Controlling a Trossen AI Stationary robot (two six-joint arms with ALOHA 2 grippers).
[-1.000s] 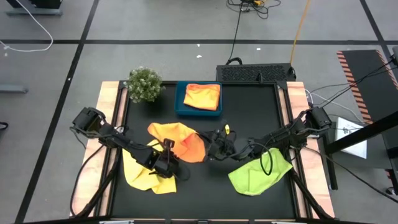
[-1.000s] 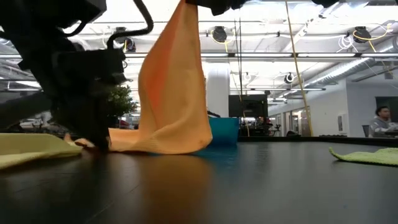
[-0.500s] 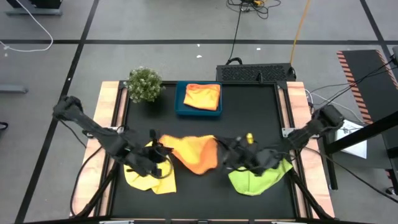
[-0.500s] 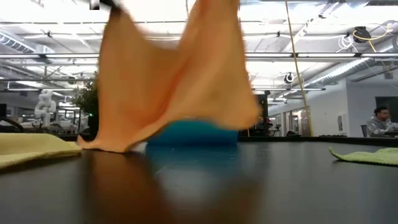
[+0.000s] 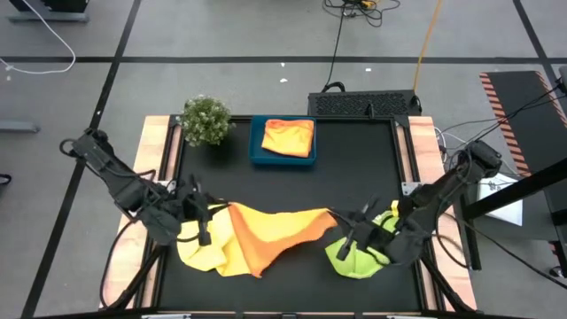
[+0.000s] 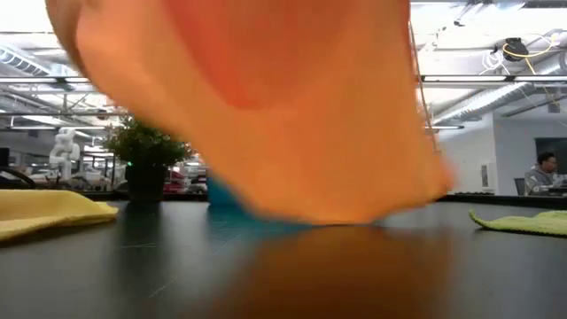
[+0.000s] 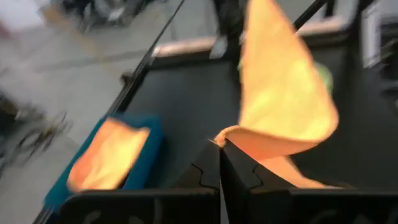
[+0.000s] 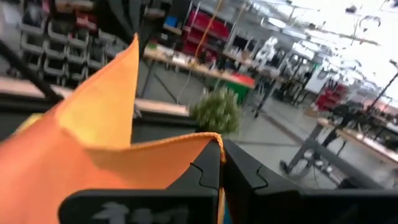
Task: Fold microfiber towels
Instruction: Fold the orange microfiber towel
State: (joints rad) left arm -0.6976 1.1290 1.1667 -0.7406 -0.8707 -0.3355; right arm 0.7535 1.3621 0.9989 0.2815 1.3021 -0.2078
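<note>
An orange towel (image 5: 270,232) hangs spread between my two grippers over the table's near middle; in the low view (image 6: 266,106) it fills the upper picture. My left gripper (image 5: 205,218) is shut on its left corner and my right gripper (image 5: 344,229) on its right corner. A yellow towel (image 5: 197,253) lies flat at the near left, partly under the orange one. A lime green towel (image 5: 365,257) lies bunched at the near right under my right arm. A folded orange-yellow towel (image 5: 289,137) lies in the blue tray (image 5: 257,152). My left gripper pinches a corner of the orange towel (image 7: 225,133) between its two shut fingers. The cloth rises and fans out past the fingertips, away toward my other gripper. One layer or several, I cannot tell. My right gripper pinches the orange towel's hemmed edge at a corner (image 8: 208,136) between its two shut fingers. The upper edge sags toward my left gripper. The rest hangs slack below, its lower edge (image 6: 354,213) down near the table top.
A small green bushy plant (image 5: 205,120) stands at the far left beside the blue tray. The black table top has wooden side rails (image 5: 158,142). A black box (image 5: 363,104) lies beyond the far edge. A person (image 6: 540,173) sits far off in the room.
My grippers have moved apart, the left toward the table's left edge, the right toward the right and near edges. The orange towel, bunched and draped a second ago, is spread wide between them and has swung toward the near edge.
</note>
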